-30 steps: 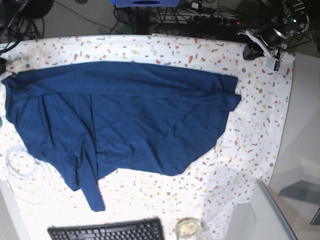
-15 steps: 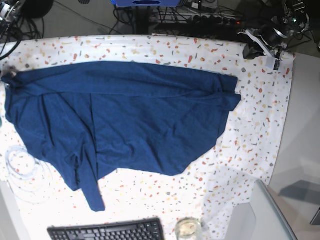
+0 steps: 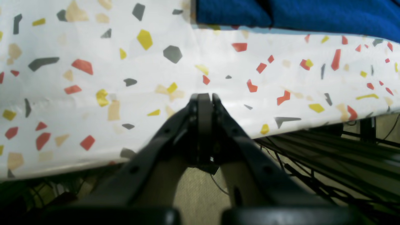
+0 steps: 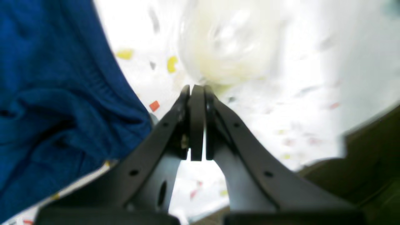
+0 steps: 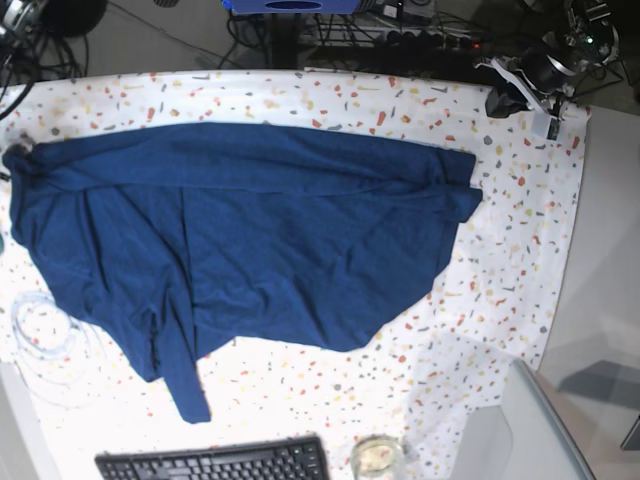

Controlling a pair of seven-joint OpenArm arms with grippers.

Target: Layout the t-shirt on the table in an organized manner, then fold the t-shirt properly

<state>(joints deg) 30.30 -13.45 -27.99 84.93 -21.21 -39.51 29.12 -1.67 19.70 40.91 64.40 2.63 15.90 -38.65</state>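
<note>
1. At the far right corner of the table (image 5: 520,250), seen from the base view, the left gripper (image 3: 204,97) has its fingers pressed together, with nothing between them.
2. Its tips sit over the white speckled cloth near the table edge, well apart from the shirt.
3. Over on the other side, the right gripper (image 4: 196,89) is clenched too, and it holds nothing.
4. Its tips point at a blurry white patch on the table, with the shirt (image 4: 56,103) just beside its left finger.
5. Spread wide over the table, the shirt (image 5: 240,240) is dark blue and wrinkled.
6. One part of it hangs down in a narrow strip toward the keyboard (image 5: 215,462) at the near edge.
7. Next to the keyboard stands a small glass (image 5: 377,457).
8. A coil of clear cord (image 5: 40,335) lies by the shirt's left edge.
</note>
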